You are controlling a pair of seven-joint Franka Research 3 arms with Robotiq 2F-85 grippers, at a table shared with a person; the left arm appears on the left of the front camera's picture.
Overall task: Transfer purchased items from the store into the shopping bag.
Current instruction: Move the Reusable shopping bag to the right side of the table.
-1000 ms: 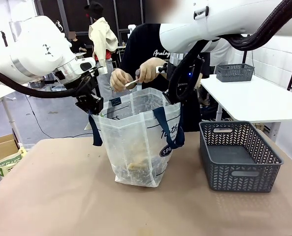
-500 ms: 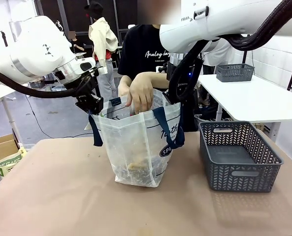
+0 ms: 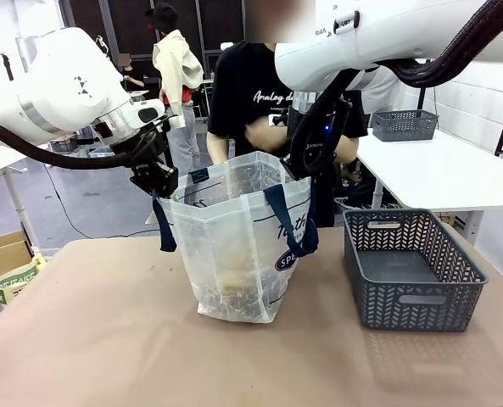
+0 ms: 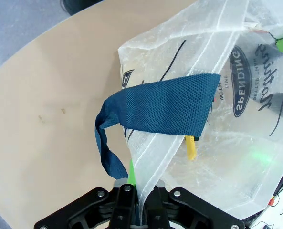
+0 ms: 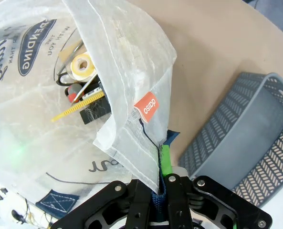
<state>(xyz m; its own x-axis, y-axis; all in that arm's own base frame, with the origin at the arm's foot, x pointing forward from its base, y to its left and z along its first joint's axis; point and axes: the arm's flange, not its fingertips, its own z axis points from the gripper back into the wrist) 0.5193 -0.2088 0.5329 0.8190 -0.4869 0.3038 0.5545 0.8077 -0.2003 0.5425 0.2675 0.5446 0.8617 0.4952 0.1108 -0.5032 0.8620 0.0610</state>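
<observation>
- Front view: the clear bag (image 3: pixel 238 246) stands upright on the table (image 3: pixel 98 339), its mouth spread wide. The grey basket (image 3: pixel 414 275) sits just beside it, on the robot's right.
- Left fingers (image 4: pixel 123 210) are clamped on the bag's rim near a blue strap (image 4: pixel 165 109), and right fingers (image 5: pixel 142 205) pinch the opposite rim.
- Right wrist view looks inside the bag: a yellow roll (image 5: pixel 81 64), a yellow strip (image 5: pixel 78 109) and dark packs (image 5: pixel 91 117) lie at the bottom.
- Front view adds a person's blurred hand (image 3: pixel 264 136) above the mouth.
</observation>
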